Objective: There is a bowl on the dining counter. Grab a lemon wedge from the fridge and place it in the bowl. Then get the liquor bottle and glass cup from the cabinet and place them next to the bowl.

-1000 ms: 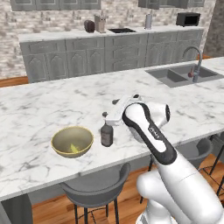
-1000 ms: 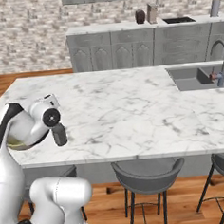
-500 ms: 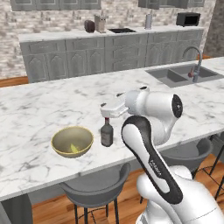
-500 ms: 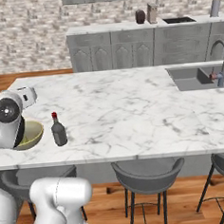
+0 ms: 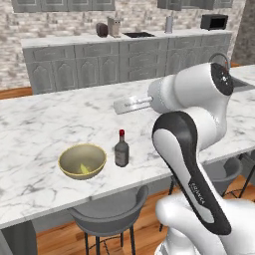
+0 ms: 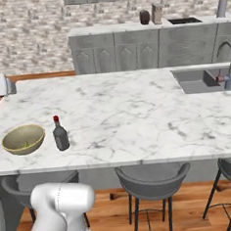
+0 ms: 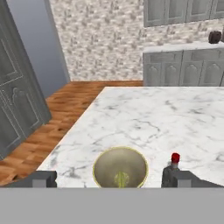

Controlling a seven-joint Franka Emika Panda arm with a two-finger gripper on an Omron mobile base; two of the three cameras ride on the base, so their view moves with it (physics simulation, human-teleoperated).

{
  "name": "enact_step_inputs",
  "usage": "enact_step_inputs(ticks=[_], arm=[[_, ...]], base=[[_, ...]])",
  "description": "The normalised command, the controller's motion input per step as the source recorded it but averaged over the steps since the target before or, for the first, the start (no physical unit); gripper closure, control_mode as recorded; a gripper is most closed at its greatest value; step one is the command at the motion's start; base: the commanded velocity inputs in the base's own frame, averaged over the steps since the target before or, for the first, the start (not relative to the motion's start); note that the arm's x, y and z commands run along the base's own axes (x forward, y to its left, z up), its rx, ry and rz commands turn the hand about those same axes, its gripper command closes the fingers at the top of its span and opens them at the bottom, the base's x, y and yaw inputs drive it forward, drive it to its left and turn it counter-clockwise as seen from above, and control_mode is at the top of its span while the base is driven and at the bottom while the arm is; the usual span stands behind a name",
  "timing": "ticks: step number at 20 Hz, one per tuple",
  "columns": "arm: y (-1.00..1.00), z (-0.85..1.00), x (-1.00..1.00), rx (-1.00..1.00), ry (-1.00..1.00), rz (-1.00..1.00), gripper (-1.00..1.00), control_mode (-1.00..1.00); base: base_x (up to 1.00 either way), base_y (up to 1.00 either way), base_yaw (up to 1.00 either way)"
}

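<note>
At the lower left of the left base view you had the bowl (image 5: 82, 161) on the marble counter (image 5: 45, 124), lemon wedge (image 5: 84, 170) inside. Just right of it stood the liquor bottle (image 5: 121, 149), upright. Above, toward centre frame, your gripper (image 5: 119, 106) hung spread wide, holding nothing.

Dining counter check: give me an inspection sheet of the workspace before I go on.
Surface: white marble dining counter, with a sink set in at its far right.
Job's things: bowl near the front edge, a small yellow-green lemon wedge inside it; liquor bottle with a red cap standing upright just right of the bowl, apart from it. Glass cup: nothing seen.
Clutter: nothing seen on the counter.
Grippers: gripper open, holding nothing, raised high on the robot's side of the bottle.
Cables: nothing seen.
Surroundings: grey stools under the front edge, grey cabinets along the brick back wall, wood floor.
</note>
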Motion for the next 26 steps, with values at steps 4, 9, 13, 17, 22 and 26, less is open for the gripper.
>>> enact_step_inputs(ticks=[4,9,13,17,22,26], arm=[[-0.15,0.14,-0.76,0.03,0.15,-0.02,-1.00,-1.00],[-0.10,0.00,-0.33,0.00,0.01,-0.05,-1.00,-1.00],[0.00,0.00,0.00,0.00,0.01,0.00,-1.00,-1.00],[0.00,-0.02,-0.32,0.00,0.00,0.00,-1.00,-1.00],[0.02,-0.11,-0.34,0.00,0.00,0.00,-1.00,1.00],[0.00,0.00,0.00,0.00,0.00,0.00,-1.00,1.00]], base=[[0.00,0.00,0.00],[0.00,0.00,0.00],[0.00,0.00,0.00],[0.00,0.00,0.00],[-0.20,0.15,0.00],[-0.28,0.69,-0.02]])
